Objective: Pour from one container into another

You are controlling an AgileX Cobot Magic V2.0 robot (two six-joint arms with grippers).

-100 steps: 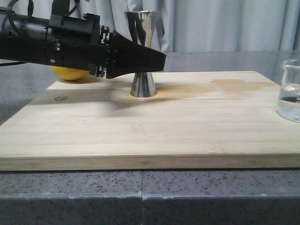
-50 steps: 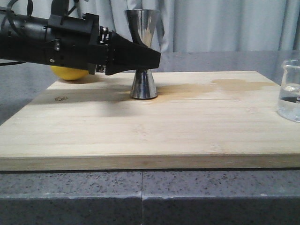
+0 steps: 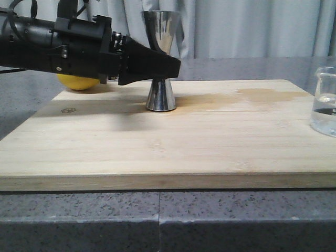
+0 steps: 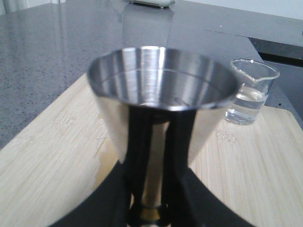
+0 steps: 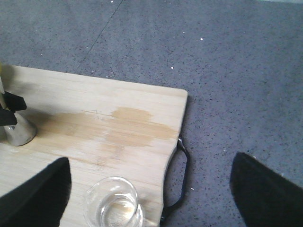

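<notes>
Left gripper (image 3: 170, 65) is at the jigger (image 3: 161, 60), coming in level from the robot's left, jaws straddling the narrow waist. In the left wrist view the two black fingers (image 4: 140, 156) run up either side of the gold band with the top cone right ahead, so the jigger lies dead between the jaws, long axis upright and square to the approach. Jaws look closed in around the waist, probably pinching it, but that view is blurred up close and I can't confirm actual contact. The jigger's base sits flat on the cutting board (image 3: 157, 152), toward the back and left of centre, on the grey desk (image 3: 236, 215). The glass beaker (image 3: 325, 102) stands upright at the board's right edge, well apart from the jigger, part full of clear liquid. Right gripper (image 5: 151, 189) hangs above it with jaws spread wide; the beaker (image 5: 113, 205) shows low in that view, nearer one finger than centred, and untouched. So the right arm is the nearer one for the beaker, the left for the jigger. Key relation for the pour, as I judge it: the beaker has to cross most of the board to reach the jigger's open top cone, lip facing it. A lemon (image 3: 77, 82) sits behind the left arm, out of the way.
</notes>
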